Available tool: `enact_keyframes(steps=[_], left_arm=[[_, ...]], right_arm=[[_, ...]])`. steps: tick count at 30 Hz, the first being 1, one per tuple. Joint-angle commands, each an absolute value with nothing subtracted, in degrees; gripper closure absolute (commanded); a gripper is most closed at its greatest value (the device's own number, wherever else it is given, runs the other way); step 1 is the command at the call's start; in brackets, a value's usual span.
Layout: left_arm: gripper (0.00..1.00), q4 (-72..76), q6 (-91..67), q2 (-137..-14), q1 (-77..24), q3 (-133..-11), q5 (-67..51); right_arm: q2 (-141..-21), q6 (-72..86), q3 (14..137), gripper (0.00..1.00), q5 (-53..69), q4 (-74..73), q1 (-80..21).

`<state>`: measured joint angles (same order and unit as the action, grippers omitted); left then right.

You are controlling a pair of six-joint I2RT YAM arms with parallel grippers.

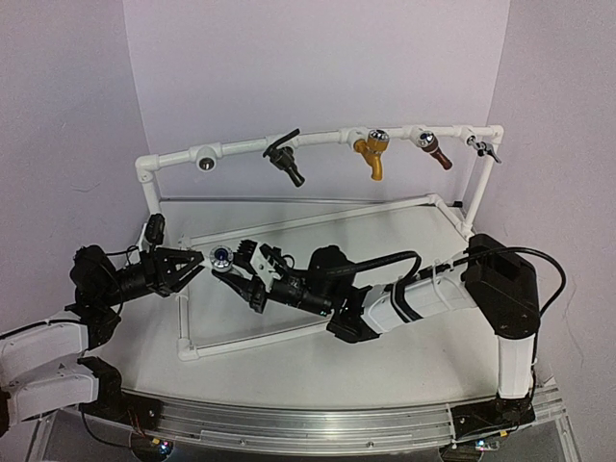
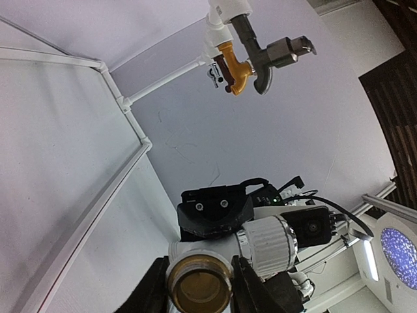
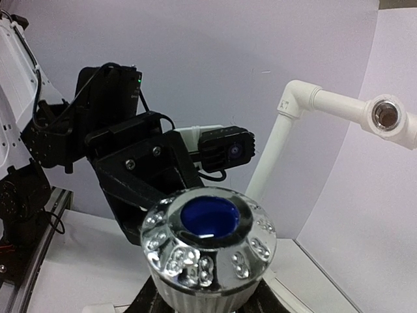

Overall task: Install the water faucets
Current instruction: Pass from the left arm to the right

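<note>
Item: left gripper [image 1: 197, 269], over the left side of the tabletop [image 1: 318, 371], jaws narrowed, its fingers [image 2: 151, 293] lying against both sides of the threaded end [image 2: 199, 285] of the white faucet [image 1: 222, 257]. Item: white faucet, carried off the surface between the two claws, near the left edge and about midway from front to back; threaded end facing the left arm, chrome knob [image 3: 208, 238] with its blue centre tilted up and back toward the right wrist. Item: right gripper [image 1: 241, 274], just beside the knob on its right, drawn in on the faucet below the knob. Its fingers are cut off at the bottom of the right wrist view, so the exact seat of that grip is a judgement. Item: top rail [image 1: 322, 140] of the pipe frame, along the far edge, bearing from left to right an open socket [image 1: 207, 160], the black faucet [image 1: 285, 162] already hanging in place, a gold tap [image 1: 373, 154], a brown tap [image 1: 435, 152] and a small grey tap [image 1: 486, 147]. Governing relation: the open socket lies beyond and above the white faucet toward the far-left corner, the left arm nearer; the thread points away from it, so the piece probably needs turning. Not made out: the faucet's body and spout.
</note>
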<state>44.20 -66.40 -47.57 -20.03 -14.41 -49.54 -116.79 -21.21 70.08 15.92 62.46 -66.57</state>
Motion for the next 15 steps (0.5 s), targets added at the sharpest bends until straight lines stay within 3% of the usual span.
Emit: enact_keyframes(steps=[1, 2, 4, 10, 15], left_arm=[[0.31, 29.74, -59.04, -43.42, -20.25, -18.80, -47.25], [0.16, 25.38, -56.75, -42.19, -20.15, -19.37, -45.94], [0.03, 16.01, -51.84, -39.97, -19.87, -21.40, -42.10], [0.01, -7.53, -40.84, -34.03, -19.74, -25.95, -18.66], [0.04, -4.75, -33.01, -32.78, -19.69, -23.84, -1.07]], right_arm=[[-114.93, -27.24, 70.84, 1.00, 8.39, 60.47, -66.90], [-113.92, -29.18, 70.05, 1.00, 6.67, 59.02, -66.92], [-111.62, -33.28, 68.60, 1.00, 3.87, 56.34, -66.89], [-107.17, -48.30, 70.30, 1.00, -5.72, 41.10, -66.97], [-107.88, -60.81, 76.28, 1.00, -12.45, 31.47, -67.14]])
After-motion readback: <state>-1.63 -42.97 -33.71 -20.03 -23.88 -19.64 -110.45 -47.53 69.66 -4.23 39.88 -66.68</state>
